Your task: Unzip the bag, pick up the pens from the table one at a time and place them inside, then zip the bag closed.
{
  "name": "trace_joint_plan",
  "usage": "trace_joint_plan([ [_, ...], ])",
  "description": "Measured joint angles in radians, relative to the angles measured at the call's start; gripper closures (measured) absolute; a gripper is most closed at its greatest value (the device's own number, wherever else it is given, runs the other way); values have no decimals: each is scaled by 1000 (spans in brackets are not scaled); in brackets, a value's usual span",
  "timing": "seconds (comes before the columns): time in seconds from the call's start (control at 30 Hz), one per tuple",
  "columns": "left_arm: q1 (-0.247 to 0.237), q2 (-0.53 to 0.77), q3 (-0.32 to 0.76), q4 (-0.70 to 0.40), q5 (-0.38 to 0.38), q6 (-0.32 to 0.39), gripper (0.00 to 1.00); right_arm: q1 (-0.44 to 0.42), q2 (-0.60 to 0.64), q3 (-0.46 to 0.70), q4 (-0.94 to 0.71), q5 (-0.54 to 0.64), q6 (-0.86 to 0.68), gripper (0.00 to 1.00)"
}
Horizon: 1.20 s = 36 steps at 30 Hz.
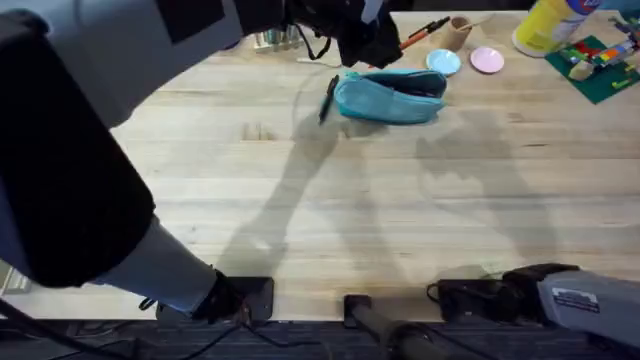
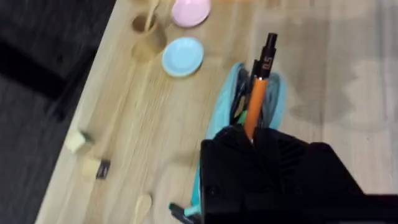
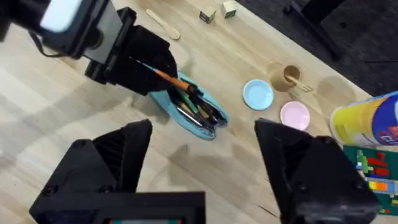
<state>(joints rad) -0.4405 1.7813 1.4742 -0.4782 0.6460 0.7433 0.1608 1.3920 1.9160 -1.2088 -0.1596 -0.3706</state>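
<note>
- You see the bag (image 1: 392, 96), a teal soft fabric pouch, oblong, lying near the far edge of the table (image 1: 330, 210); its zipper is open and dark items show inside its mouth.
- Your left gripper (image 3: 163, 70) is closed on the orange pen (image 2: 255, 104), which has a dark tip and is held above the open bag.
- The black pen (image 1: 328, 98) lies on the wood, just beside the left end of the bag.
- Your right gripper (image 3: 205, 165) hangs above the table with its black fingers wide apart, holding nothing.
- Beyond the bag, near the far edge, stand a round light-blue dish (image 1: 443, 62), a round pink dish (image 1: 487, 60) and a small wooden cup (image 1: 458, 33).
- A yellow bottle (image 1: 550, 24) and a green plate with coloured bricks (image 1: 598, 62) stand at the far right corner.
- The tabletop is pale wood with plank grain.
</note>
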Motion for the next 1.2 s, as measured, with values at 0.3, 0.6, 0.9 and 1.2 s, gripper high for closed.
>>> trace_joint_plan([
  [0.3, 0, 37, 0, 28, 110, 79, 958, 0, -105, 0, -39, 0, -14, 5],
  [0.6, 0, 90, 0, 80, 167, 118, 958, 0, -199, 0, -158, -12, -42, 3],
  [0.9, 0, 128, 0, 97, 207, 151, 958, 0, -205, -24, -254, -32, -45, 4],
  [1.2, 0, 170, 0, 97, 207, 154, 958, 0, -196, -186, -245, -32, -45, 4],
])
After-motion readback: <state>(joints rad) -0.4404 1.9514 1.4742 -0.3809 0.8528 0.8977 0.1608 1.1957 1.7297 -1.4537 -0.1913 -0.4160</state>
